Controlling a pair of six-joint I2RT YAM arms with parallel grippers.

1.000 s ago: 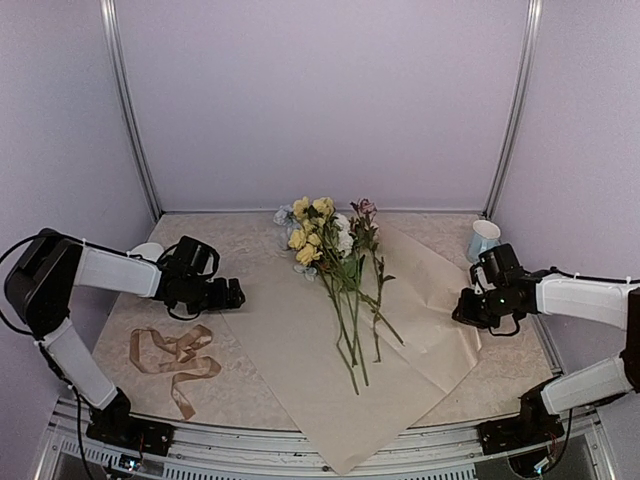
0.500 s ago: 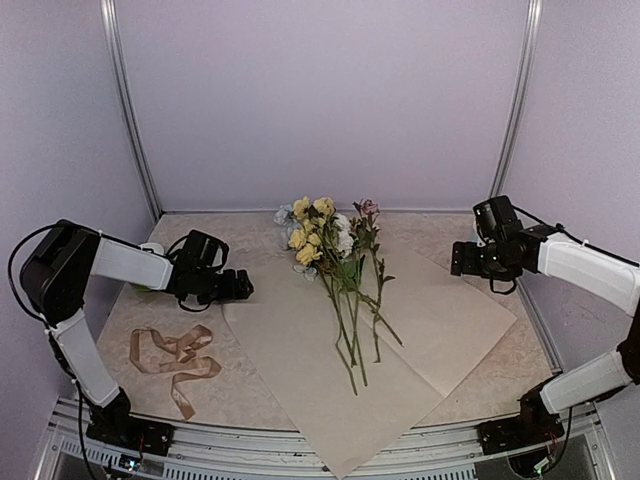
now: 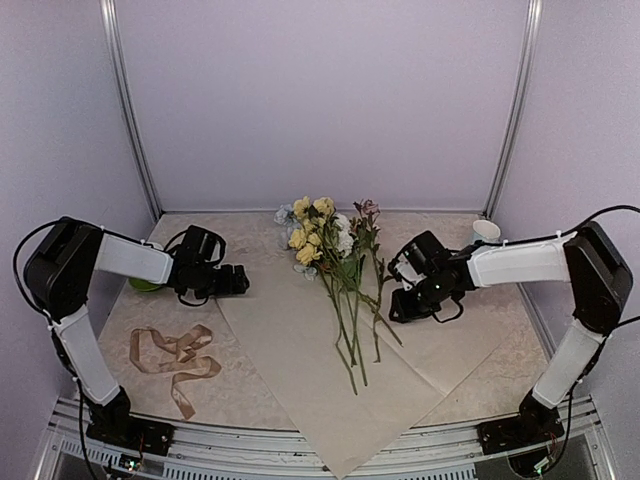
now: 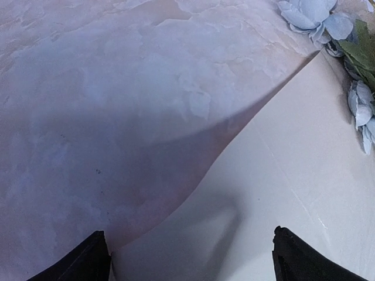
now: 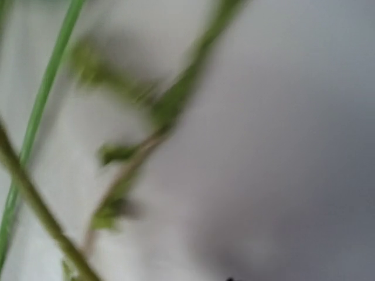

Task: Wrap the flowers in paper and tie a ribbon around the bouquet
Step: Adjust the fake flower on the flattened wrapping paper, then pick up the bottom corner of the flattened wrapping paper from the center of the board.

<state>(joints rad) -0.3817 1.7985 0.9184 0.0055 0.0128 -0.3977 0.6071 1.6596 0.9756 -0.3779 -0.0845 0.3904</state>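
Legible markings: none in any view. The paper [image 3: 290,350] at centre, the ribbon [image 3: 178,352] at 8 o'clock and the white cup [image 3: 486,230] at 2 o'clock carry no readable text, label, brand, number or sign. The right wrist view is too blurred to resolve any print.

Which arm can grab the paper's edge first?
Left, likely. The left fingers are open right at the paper edge. The right fingers are farther in, by the flowers.
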